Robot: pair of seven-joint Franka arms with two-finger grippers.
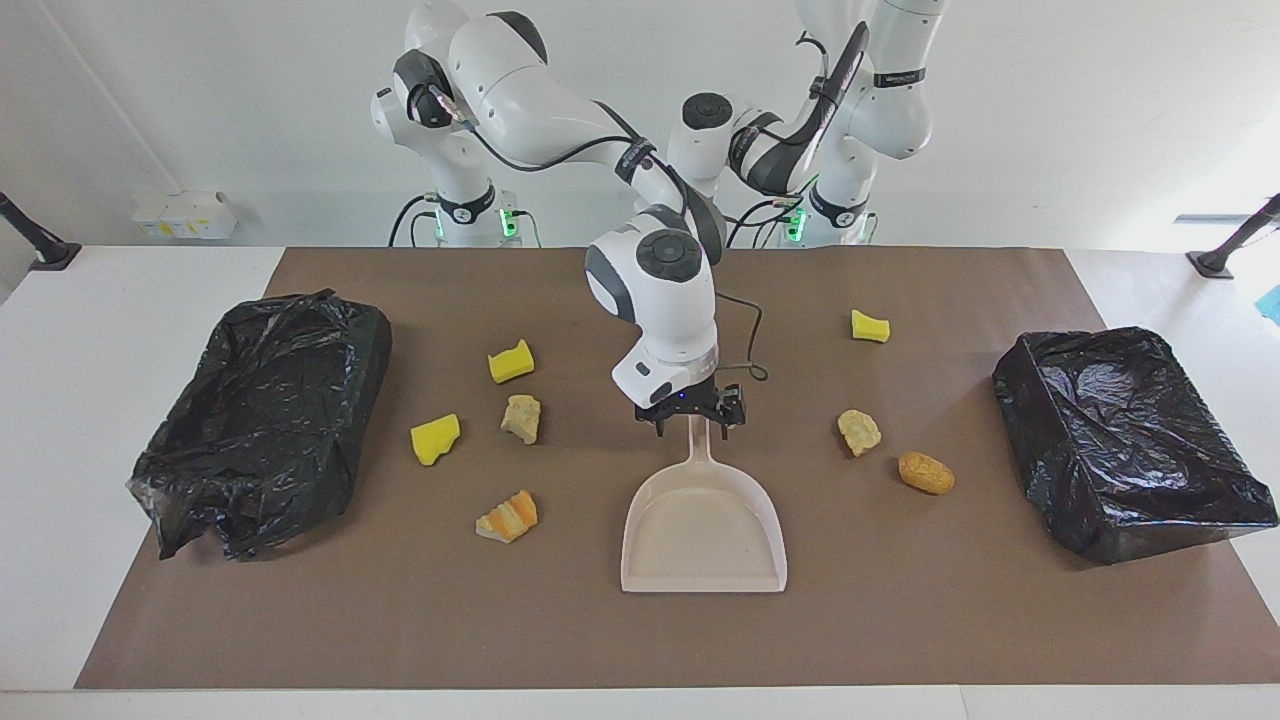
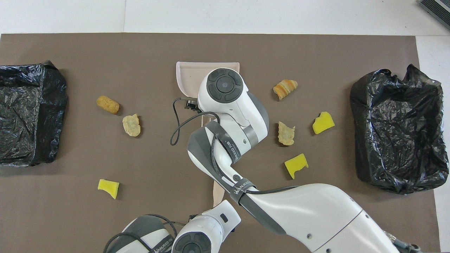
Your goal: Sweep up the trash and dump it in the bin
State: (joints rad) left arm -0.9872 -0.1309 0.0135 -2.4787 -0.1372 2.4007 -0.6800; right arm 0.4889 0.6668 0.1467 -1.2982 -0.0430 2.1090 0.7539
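Step in hand: taking up the tools before any sweeping.

Right gripper [image 1: 690,418] is low over the top of the dustpan [image 1: 700,530] handle, with its fingers spread wide, one on each side of the handle and not yet pinching it. Left gripper is hidden under its own wrist at the robots' end of the table. It is closed, and since the brush [image 2: 218,191] handle runs straight in beneath it, I judge it closed on the brush.

Trash, all loose on the brown mat, none in the dustpan:
- Toward the right arm's end: two yellow sponge pieces [image 1: 511,361] [image 1: 434,439], a beige lump [image 1: 522,418], a striped wedge [image 1: 507,516].
- Toward the left arm's end: a third yellow piece [image 1: 870,326], another beige lump [image 1: 859,431], a brown lump [image 1: 925,472].
- One black-lined bin [image 1: 265,420] [image 1: 1125,440] stands at each end.

To do it well:
- Centre the handle between the fingers before closing; an off-centre pinch would likely twist the pan.
- Keep the pan lip flat on the mat, or scraps may slip under it.
- Sweep with short strokes, since the sponge pieces look light and may bounce.
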